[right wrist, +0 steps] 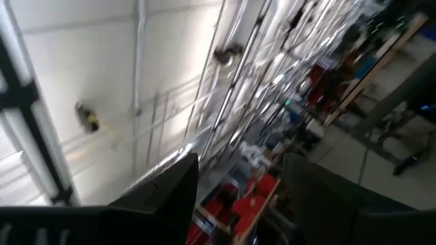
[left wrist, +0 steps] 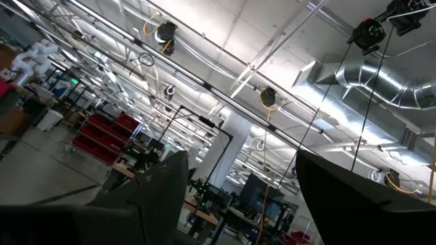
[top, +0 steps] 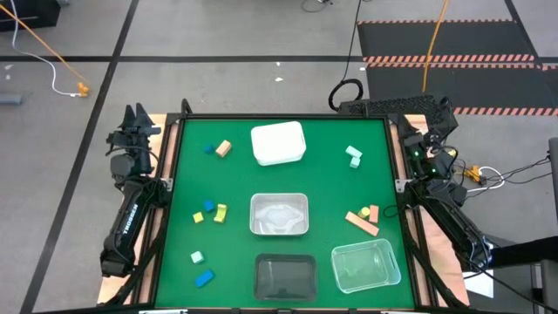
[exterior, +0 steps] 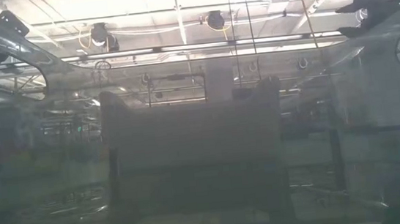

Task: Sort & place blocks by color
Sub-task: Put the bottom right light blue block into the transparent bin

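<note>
Small blocks lie scattered flat on the green table (top: 331, 187). A blue block (top: 209, 149) and a tan one (top: 223, 148) lie far left, and mint blocks (top: 353, 155) far right. A yellow and blue cluster (top: 209, 210) is at middle left. A mint block (top: 197, 257) and a blue block (top: 204, 278) lie near left, and salmon-tan bars (top: 364, 218) at the right. My left gripper (top: 137, 116) (left wrist: 238, 204) is parked off the table's left edge, open, facing the ceiling. My right gripper (top: 438, 109) (right wrist: 242, 204) is off the right edge, also open.
Several tubs stand on the table: a white one (top: 278, 143) far centre, a clear one (top: 279, 215) in the middle, a dark one (top: 284, 276) near centre and a clear one (top: 364, 266) near right. The dark tub (exterior: 194, 164) fills the low view.
</note>
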